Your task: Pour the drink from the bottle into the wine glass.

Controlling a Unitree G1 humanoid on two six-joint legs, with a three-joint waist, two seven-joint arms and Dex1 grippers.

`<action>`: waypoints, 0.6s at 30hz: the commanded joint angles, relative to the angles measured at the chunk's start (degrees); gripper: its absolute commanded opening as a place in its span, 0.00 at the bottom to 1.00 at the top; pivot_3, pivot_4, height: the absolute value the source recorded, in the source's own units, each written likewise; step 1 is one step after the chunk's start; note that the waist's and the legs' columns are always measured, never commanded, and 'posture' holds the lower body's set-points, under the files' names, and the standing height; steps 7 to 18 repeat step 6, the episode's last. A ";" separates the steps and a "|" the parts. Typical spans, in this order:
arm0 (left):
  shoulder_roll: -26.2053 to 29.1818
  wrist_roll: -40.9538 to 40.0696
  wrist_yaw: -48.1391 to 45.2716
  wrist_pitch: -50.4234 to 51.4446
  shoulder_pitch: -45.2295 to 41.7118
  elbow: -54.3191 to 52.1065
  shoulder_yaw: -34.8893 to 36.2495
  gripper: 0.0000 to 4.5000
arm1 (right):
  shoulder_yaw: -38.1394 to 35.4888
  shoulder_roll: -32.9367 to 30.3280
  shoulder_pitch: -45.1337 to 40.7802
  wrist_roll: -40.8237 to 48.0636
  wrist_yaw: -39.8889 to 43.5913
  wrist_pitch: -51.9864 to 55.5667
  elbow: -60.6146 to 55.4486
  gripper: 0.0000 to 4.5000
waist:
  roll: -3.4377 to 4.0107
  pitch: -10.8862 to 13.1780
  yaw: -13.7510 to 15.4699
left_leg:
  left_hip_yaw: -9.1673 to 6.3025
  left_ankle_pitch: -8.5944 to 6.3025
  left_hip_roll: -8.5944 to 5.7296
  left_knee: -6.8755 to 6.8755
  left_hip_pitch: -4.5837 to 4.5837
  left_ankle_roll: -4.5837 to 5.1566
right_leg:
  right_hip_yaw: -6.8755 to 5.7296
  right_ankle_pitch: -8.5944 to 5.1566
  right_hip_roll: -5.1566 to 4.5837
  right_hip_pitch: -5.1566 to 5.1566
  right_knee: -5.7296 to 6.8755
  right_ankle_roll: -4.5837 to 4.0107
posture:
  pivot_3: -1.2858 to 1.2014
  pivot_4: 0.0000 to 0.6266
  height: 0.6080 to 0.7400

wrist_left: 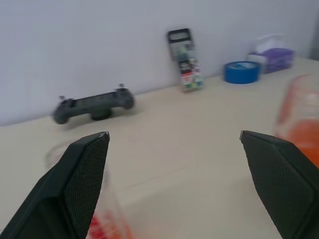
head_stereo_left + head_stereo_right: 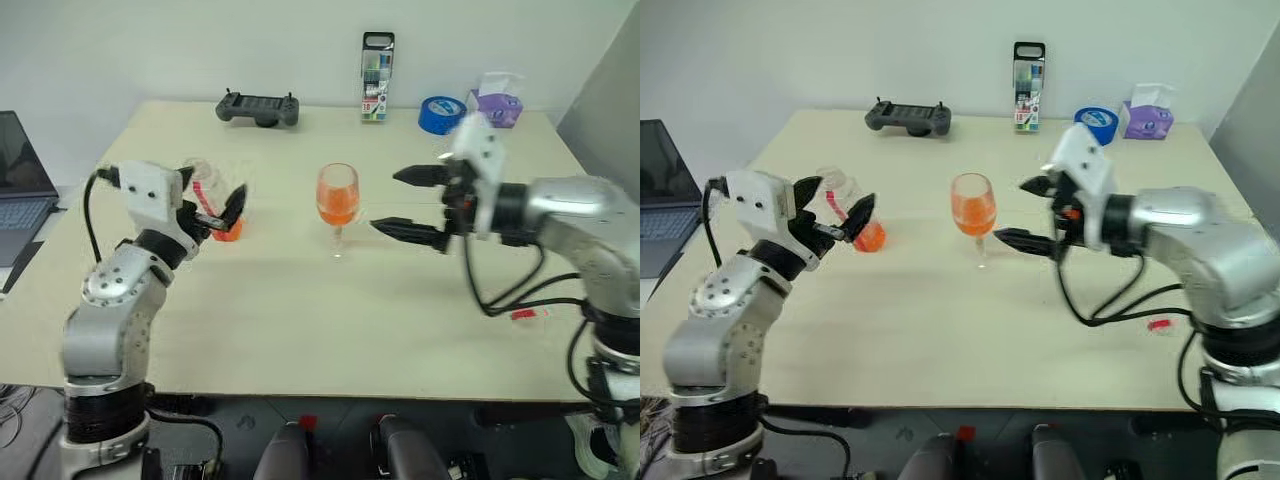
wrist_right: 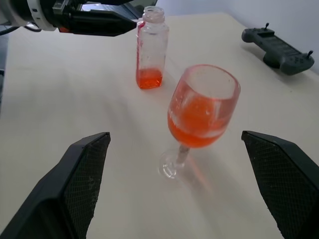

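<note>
The wine glass (image 2: 337, 205) stands upright mid-table, its bowl about half full of the orange drink (image 3: 195, 130). To its left the bottle (image 3: 151, 50) stands on the table with no cap on, holding a little orange liquid (image 2: 228, 232) at its bottom. My left gripper (image 2: 212, 190) is open at the height of the bottle's upper part; its fingers (image 1: 82, 174) stand wide apart and grip nothing. My right gripper (image 2: 410, 205) is open just right of the glass, pointing at it without touching, and the wide gap between its fingers (image 3: 82, 174) is empty.
Along the table's far edge lie a black game controller (image 2: 258, 108), an upright marker-pen case (image 2: 377, 78), a blue tape roll (image 2: 441, 114) and a tissue pack (image 2: 497, 103). A laptop (image 2: 20, 185) sits off the left side. A small red piece (image 2: 525, 314) lies near my right arm.
</note>
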 commanded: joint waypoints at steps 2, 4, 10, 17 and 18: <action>2.93 -4.92 -4.11 4.30 -3.47 -2.53 -1.65 1.00 | -4.69 -0.71 1.29 5.05 0.36 0.24 -3.08 1.00 | 0.00 0.00 -0.49 | 0.06 0.00 0.02 0.00 0.11 0.00 | 0.06 0.00 0.09 0.04 0.03 0.00 | 0.52 0.24 1.00; 3.51 -5.19 -5.22 4.55 -4.27 -2.15 -2.73 1.00 | -5.12 -0.57 1.76 5.48 -0.77 -0.01 -3.17 1.00 | 0.01 0.00 -0.64 | 0.15 0.00 0.11 -0.01 0.16 0.00 | 0.13 0.00 0.31 0.03 0.06 0.00 | 0.52 0.24 1.00; 3.24 -4.51 -5.52 3.76 -4.69 -1.24 -3.67 1.00 | -5.27 -0.42 2.20 5.60 -1.70 -0.35 -3.39 1.00 | 0.01 0.00 -0.63 | 0.17 0.00 0.15 -0.06 0.16 0.00 | 0.11 -0.02 0.37 0.01 0.07 -0.02 | 0.52 0.24 1.00; 3.24 -4.51 -5.52 3.76 -4.69 -1.24 -3.67 1.00 | -5.27 -0.42 2.20 5.60 -1.70 -0.35 -3.39 1.00 | 0.01 0.00 -0.63 | 0.17 0.00 0.15 -0.06 0.16 0.00 | 0.11 -0.02 0.37 0.01 0.07 -0.02 | 0.52 0.24 1.00; 3.24 -4.51 -5.52 3.76 -4.69 -1.24 -3.67 1.00 | -5.27 -0.42 2.20 5.60 -1.70 -0.35 -3.39 1.00 | 0.01 0.00 -0.63 | 0.17 0.00 0.15 -0.06 0.16 0.00 | 0.11 -0.02 0.37 0.01 0.07 -0.02 | 0.52 0.24 1.00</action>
